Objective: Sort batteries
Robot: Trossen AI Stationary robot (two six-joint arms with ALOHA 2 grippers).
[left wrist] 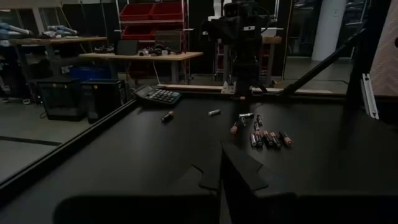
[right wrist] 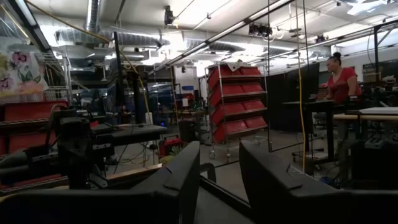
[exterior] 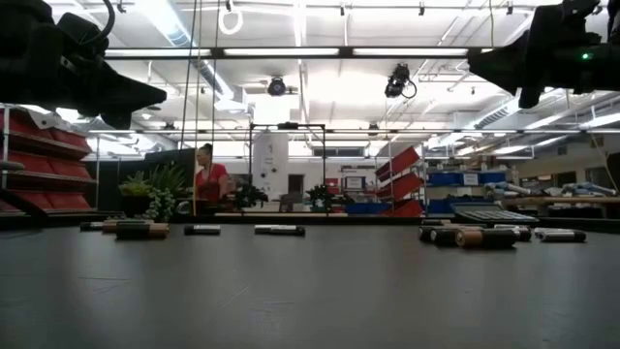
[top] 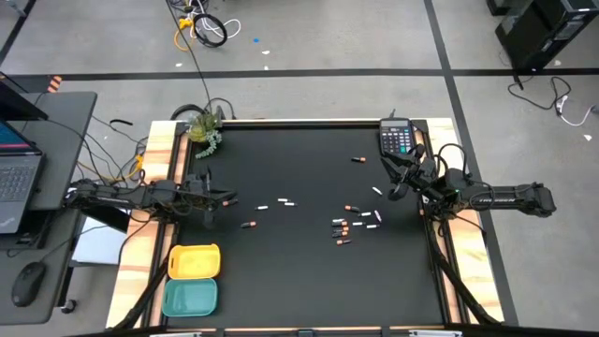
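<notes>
Sitting untouched mid-table, the batteries (top: pixel 354 223) are waiting; left gripper (top: pixel 210 198) pressed together, right gripper (top: pixel 398 190) slightly spread, empty, needing to descend onto one.

Grey concrete floor (top: pixel 328 56) with dark lines and loose cables; side desk with laptop (top: pixel 14 183) and mouse (top: pixel 28 281); red shelving (right wrist: pixel 239 102); bright ceiling strip lights (exterior: pixel 300 51).

Batteries (top: pixel 354 225) too small to distinguish

Legible text: none. Calculator (top: pixel 396 139), upper right of the high view: key markings too small to read.
</notes>
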